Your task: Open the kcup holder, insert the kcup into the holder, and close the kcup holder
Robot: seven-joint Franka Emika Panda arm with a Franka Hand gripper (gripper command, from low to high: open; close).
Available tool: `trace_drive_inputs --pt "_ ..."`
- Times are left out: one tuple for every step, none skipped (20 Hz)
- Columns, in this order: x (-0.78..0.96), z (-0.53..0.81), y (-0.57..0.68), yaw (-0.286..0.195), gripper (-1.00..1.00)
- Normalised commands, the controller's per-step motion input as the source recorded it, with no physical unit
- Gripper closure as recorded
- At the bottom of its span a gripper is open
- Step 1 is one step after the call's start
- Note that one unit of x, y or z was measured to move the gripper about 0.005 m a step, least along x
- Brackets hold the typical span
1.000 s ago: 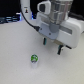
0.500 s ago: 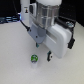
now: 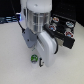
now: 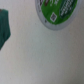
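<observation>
The kcup (image 3: 33, 58), a small pod with a green top, sits on the white table just to the exterior view's left of my gripper (image 3: 40, 62). The gripper hangs low over the table beside it; one dark finger shows and the blur hides how the jaws stand. The wrist view shows the pod's green lid (image 4: 54, 12) close up, with no fingers around it. The kcup holder (image 3: 64, 34), a black box with pale marks on its front, stands behind on the exterior view's right. It carries several pods on top. Whether its drawer is out I cannot tell.
The white arm body (image 3: 39, 20) fills the middle of the exterior view and hides the table behind it. A blurred teal-green shape (image 4: 4, 27) shows at the edge of the wrist view. Dark clutter lines the back of the exterior view.
The gripper has come down and toward the exterior view's left, from well above the table to right beside the kcup. The kcup and the holder have not moved.
</observation>
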Motion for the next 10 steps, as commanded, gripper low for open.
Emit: trace_drive_inputs --pt "0.15 -0.22 0.00 -0.125 -1.00" --pt "0.12 -0.22 0.00 -0.123 -1.00" --pt "0.10 -0.19 0.00 -0.118 -1.00" --pt "0.07 -0.17 -0.02 -0.112 -1.00" --pt "0.08 -0.15 -0.08 -0.116 -1.00" --pt "0.11 -0.12 -0.09 -0.118 -1.00" --pt "0.13 -0.12 -0.07 -0.119 -1.00" --pt "0.17 -0.07 -0.08 -0.121 -1.00" --pt "0.19 -0.03 -0.07 -0.121 -1.00" --pt "0.22 0.00 -0.05 -0.118 -1.00"
